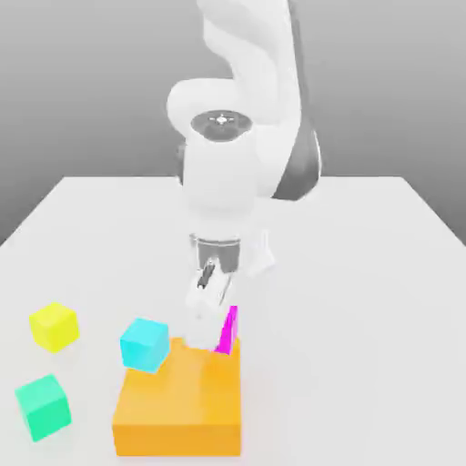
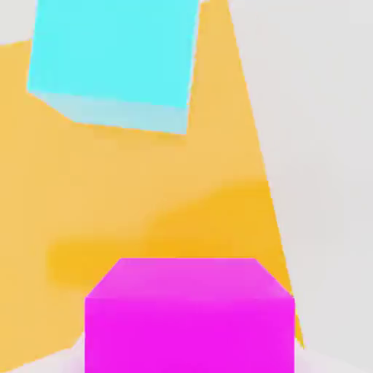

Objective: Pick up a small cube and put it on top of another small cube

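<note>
The magenta cube (image 1: 228,331) was in my grasp, clenched between the two fingers of my hand (image 1: 214,335), over the far part of the orange block (image 1: 179,400), toward its edge on the exterior view's right. Whether its underside touched the block, I couldn't tell. Near it, but apart, the cyan cube (image 1: 144,345) sat at the block's far corner on the exterior view's left. Beyond the block, further to that same left, the yellow cube (image 1: 55,327) and the green cube (image 1: 44,407) lay on the pale table (image 1: 350,364), well apart from me, the green one nearer the camera.
</note>
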Controlling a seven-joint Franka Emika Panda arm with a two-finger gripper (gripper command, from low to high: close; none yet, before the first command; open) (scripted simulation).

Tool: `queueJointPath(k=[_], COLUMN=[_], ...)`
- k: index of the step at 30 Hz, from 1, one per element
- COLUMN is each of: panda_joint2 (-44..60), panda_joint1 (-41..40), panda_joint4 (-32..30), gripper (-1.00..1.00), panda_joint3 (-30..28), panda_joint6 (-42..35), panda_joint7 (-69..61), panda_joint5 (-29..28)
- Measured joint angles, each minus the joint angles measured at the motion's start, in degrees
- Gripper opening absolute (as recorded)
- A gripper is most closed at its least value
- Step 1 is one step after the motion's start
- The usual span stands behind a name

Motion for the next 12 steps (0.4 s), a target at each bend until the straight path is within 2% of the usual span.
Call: queueJointPath(k=[3, 5, 8, 9, 12], panda_joint2=[-5.1, -3.9, 1.2, 3.0, 3.0], panda_joint1=[-3.8, -5.0, -5.6, -5.6, -5.6], panda_joint4=[2.3, 2.5, 1.7, 1.4, 1.4], gripper=[-1.00, -1.00, -1.00, 1.00, 1.00], panda_joint3=[-3.1, -3.7, -3.8, -3.7, -3.7], panda_joint6=[-7.2, -6.1, -0.2, 1.9, 1.9], panda_joint7=[5.6, 7.4, 8.6, 8.9, 8.9], panda_joint5=[2.3, 2.3, 1.4, 1.1, 1.1])
